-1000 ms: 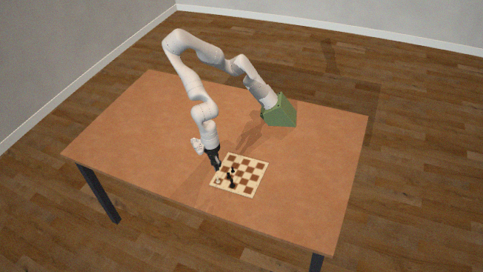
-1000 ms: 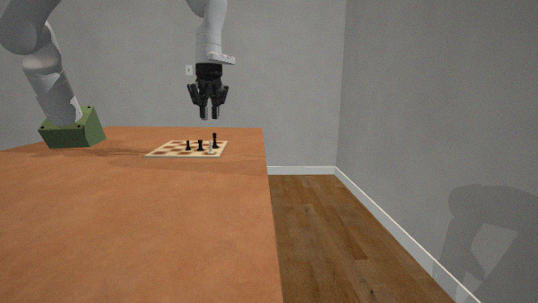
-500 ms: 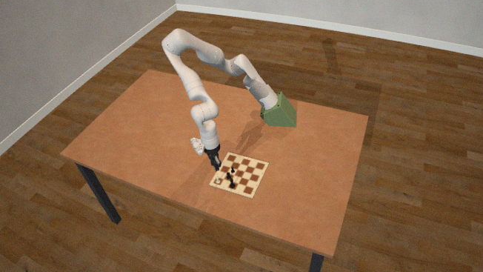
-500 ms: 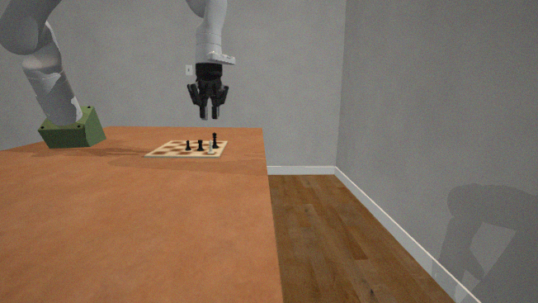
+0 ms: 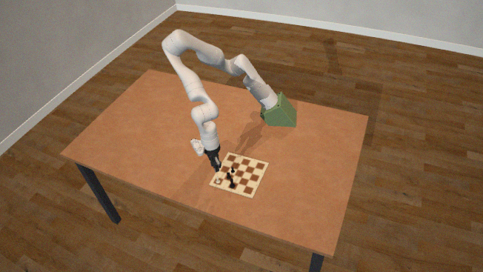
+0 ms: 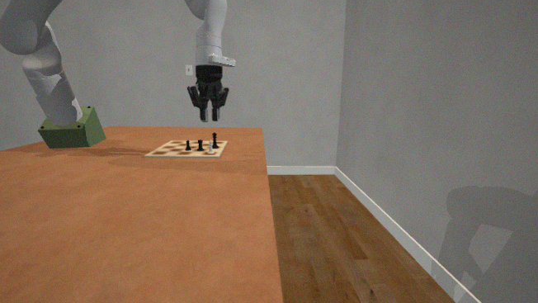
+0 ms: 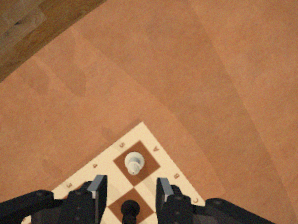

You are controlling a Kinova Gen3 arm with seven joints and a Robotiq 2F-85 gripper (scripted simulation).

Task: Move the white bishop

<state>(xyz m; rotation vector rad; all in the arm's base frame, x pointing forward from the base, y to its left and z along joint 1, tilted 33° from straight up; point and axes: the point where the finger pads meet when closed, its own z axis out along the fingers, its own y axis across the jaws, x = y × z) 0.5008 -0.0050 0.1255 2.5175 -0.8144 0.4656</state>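
Note:
The white bishop [image 5: 218,181] stands upright on a square near the corner of the small chessboard [image 5: 239,178]. It also shows in the exterior view [image 6: 210,146] and in the wrist view [image 7: 133,161]. My gripper [image 6: 210,119] hangs well above the board, over its corner region, fingers pointing down. The fingers are partly closed with a clear gap and nothing between them. In the wrist view the gripper [image 7: 131,192] frames a black piece [image 7: 129,211] far below, with the bishop one dark square beyond it.
Three black pieces stand on the board: a pawn [image 6: 188,145], a second short piece [image 6: 200,145] and a taller one [image 6: 214,140]. The arm's green base [image 5: 279,111] sits behind the board. The table edge runs close to the board's corner.

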